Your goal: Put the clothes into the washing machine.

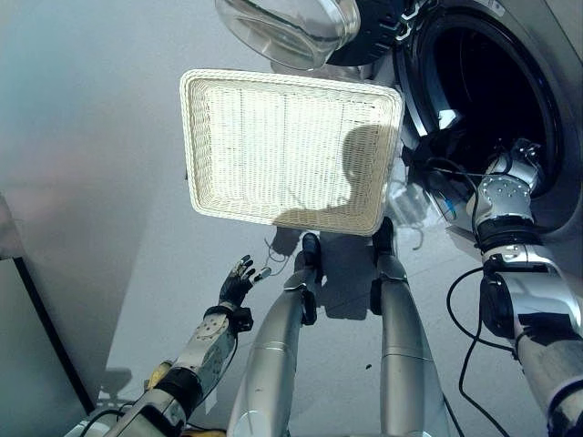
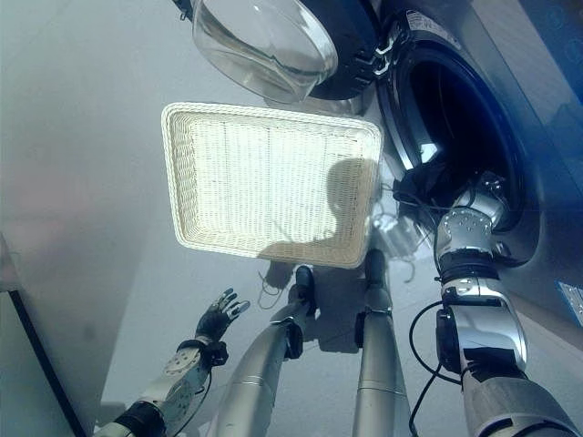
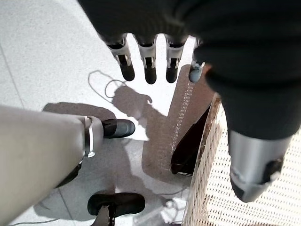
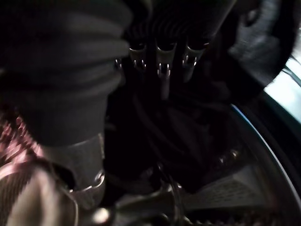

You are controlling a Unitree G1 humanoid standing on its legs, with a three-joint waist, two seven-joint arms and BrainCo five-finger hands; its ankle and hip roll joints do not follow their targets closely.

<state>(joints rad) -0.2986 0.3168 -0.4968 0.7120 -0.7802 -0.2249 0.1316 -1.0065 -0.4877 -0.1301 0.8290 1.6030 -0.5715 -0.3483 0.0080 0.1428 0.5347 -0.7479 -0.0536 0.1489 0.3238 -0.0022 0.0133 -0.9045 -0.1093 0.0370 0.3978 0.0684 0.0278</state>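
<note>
Left hand (image 1: 239, 280): low near the floor, fingers spread, holding nothing, well apart from the washer.
Basket (image 1: 205, 146): white wicker, on the floor between the hand and the machine, bare inside.
Right hand (image 1: 506, 182): the nearer one by far, at the lip of the drum, reaching in; I cannot tell whether its fingers grip.
Clothes (image 1: 435, 150): a dark bundle at the drum mouth, just ahead of the right hand, partly draped over the lip; no clear long axis.
Washer (image 1: 547, 82): door (image 1: 291, 27) swung open; the push looks to run straight inward, deeper into the drum.
</note>
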